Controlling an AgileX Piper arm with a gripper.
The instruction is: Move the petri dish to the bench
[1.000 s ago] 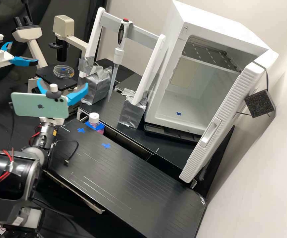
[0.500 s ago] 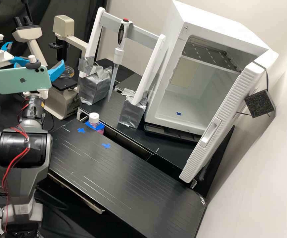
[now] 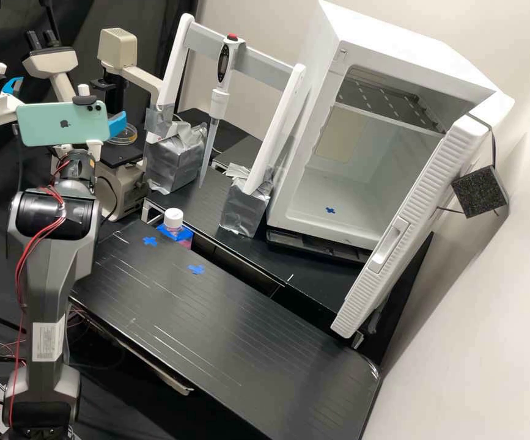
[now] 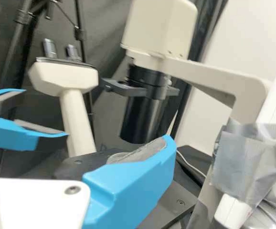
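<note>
Your gripper (image 3: 117,124) hangs in the air beside the stage of a cream microscope (image 3: 118,47), its fingers spread apart. In the wrist view, the grey pad (image 4: 143,151) on 1 blue finger lies bare, at the level of the black stage (image 3: 117,157).

The petri dish (image 3: 128,137), clear and round, sits on that stage, just past your gripper's right finger as the high view has it, partly hidden behind the blue tip. You have yet to bring it to the bench (image 3: 216,342), the dark, scratched surface lower down and to your gripper's right, where 2 blue tape crosses mark the far end.

A green phone (image 3: 63,125) is mounted at your gripper, a white knob (image 3: 83,90) rising just behind it. To the gripper's right, a pipette (image 3: 219,101) hangs tip down from a white frame (image 3: 276,128), whose 2 legs stand in silver wrapping. Between your gripper and the bench's far edge, lower down, stands a bottle (image 3: 173,218) with a white cap.

Well apart from your gripper, farthest to its right, a white cabinet (image 3: 393,36) stands with its ribbed door (image 3: 417,208) open, a blue tape cross on its floor.
</note>
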